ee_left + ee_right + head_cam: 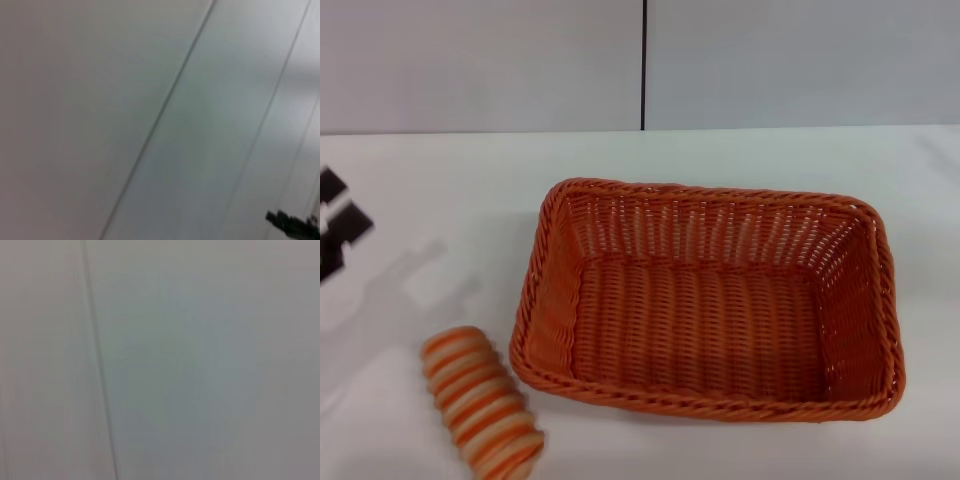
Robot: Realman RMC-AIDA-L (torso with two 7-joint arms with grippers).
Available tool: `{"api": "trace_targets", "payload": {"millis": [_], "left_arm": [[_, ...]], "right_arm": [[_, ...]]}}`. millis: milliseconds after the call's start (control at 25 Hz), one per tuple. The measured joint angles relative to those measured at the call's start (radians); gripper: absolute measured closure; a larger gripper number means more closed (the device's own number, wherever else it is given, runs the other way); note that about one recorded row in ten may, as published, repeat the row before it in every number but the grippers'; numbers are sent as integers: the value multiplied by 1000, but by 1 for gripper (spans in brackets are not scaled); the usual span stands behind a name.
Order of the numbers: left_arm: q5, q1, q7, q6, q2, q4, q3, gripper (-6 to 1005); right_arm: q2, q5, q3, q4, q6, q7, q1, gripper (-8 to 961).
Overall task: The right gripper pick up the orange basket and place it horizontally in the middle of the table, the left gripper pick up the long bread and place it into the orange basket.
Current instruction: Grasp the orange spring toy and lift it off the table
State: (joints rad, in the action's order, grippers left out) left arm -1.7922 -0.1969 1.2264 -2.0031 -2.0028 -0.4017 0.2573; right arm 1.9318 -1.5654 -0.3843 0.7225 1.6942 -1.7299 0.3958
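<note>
My left claw (338,225) shows only as a black blocky shape at the far left edge of the head view, in mid-frame, above the white tabletop (440,180); I cannot tell whether it is released or clenched, and it holds nothing that I can see. Below it and to its right, in the lower left of the frame, lies the long bread (480,402), striped orange and cream, flat on the tabletop, well apart from my left claw. Just beside the bread to the right sits the orange basket (705,405), upright, its long side running across the frame, filling the centre and right. Its inside is bare. My right claw appears in none of the views; both wrist views show pale grey panels, the left one also a dark object in its lower right corner.
</note>
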Motion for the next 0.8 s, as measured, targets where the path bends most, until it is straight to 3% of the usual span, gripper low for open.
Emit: {"api": "trace_targets", "payload": {"millis": [120,360,480,800], "left_arm": [[0,37,14,3,8,-55,63,135],[-48,47,9,23,13,-63,75,136],[-120,48,3,76,9,-64,70,136],[-156,55,-5,173,6,-54,73,136]], "right_arm": [[-1,-17,15,-64,5,-47,-43,438],[0,-18,23,-104,0,-83,-62,438],[1,-19,46,-133,-1,-102,-64,437],[-3,-18,55,-183,-8,-126,-55,438]]}}
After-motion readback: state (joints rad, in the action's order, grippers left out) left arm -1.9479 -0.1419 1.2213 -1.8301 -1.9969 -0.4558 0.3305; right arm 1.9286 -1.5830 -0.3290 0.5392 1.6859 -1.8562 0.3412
